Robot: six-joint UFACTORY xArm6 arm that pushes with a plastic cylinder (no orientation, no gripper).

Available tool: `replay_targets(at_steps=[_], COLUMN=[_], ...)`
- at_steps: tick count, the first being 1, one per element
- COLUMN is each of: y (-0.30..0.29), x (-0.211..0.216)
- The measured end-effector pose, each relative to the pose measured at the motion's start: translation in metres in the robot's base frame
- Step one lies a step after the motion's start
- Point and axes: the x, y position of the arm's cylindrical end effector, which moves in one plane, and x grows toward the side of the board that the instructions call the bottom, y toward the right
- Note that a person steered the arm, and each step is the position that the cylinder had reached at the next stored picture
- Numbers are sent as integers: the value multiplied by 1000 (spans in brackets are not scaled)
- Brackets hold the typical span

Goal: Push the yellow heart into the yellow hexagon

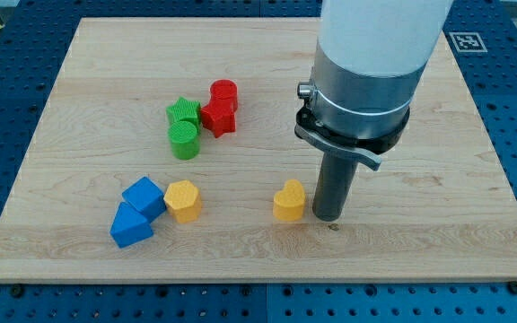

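Resting near the view's bottom, the blue blocks come first: one wedge-like blue block (130, 226) lowest, and a blue cube (144, 196) touching it just above. Beside the cube, to the view's right, sits the yellow hexagon (183, 199), very close to it or touching; I cannot tell which. Well apart from it, further to the view's right, stands the yellow heart (289, 200). My tip (328, 218) is down on the counter (438, 206) just beside the heart on its right side, with a small gap between them. I carry no hand: the rod ends plainly and holds nothing. Farther up the wooden counter a cluster gathers: a green cylinder (184, 140), a green star (184, 113) just above it, then a red star-like block (216, 116) touching a red cylinder (224, 92) toward the view's top. The arm's pale, wide body rises above the rod.
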Motion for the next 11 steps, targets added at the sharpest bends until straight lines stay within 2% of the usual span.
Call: replay_targets(at_steps=[3, 8, 11], y=[1, -85, -93], x=[-14, -14, -14])
